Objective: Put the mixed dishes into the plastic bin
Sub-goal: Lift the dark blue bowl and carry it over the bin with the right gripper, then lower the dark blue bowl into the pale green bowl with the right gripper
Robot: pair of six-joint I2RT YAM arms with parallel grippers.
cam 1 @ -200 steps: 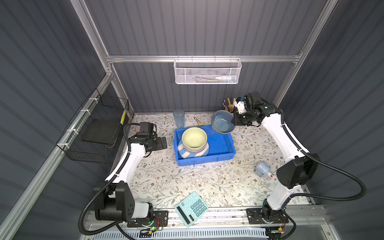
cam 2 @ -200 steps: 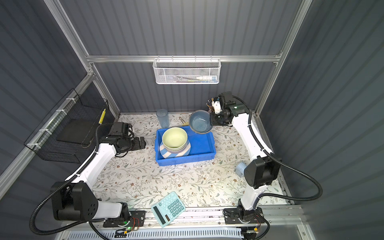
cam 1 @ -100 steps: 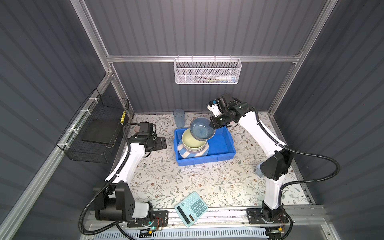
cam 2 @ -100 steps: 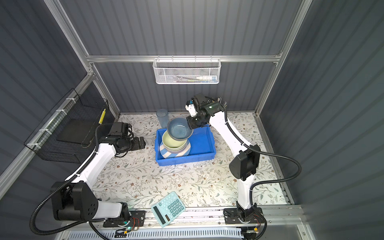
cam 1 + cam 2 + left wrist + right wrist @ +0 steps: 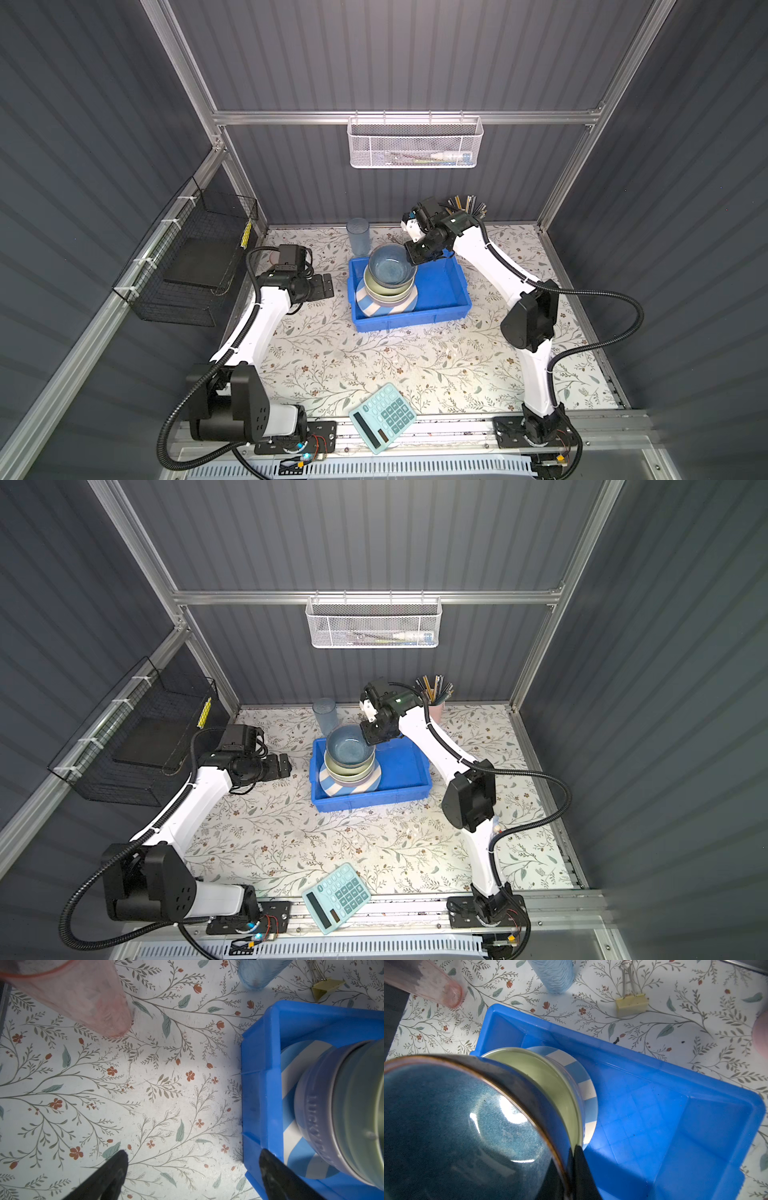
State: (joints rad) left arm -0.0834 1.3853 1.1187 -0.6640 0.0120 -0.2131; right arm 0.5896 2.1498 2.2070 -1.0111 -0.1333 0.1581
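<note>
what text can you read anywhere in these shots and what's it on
"LUCK": raised letters on the side of the lavender dish under the pale-green bowl, left wrist view; the letters after it are too blurred to read.
Keys of the calculator: too small to read.
Items in the white mesh basket: any labels are too small to read.
Yellow tag on the black wire basket: too blurred to read.

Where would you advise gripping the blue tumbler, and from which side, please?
Probably the blue tumbler's side wall near mid-height, with the left gripper coming in level from the left. It stands upright with a round wall; the bin sits close on its near side, and the right gripper is shut on the blue bowl.
</note>
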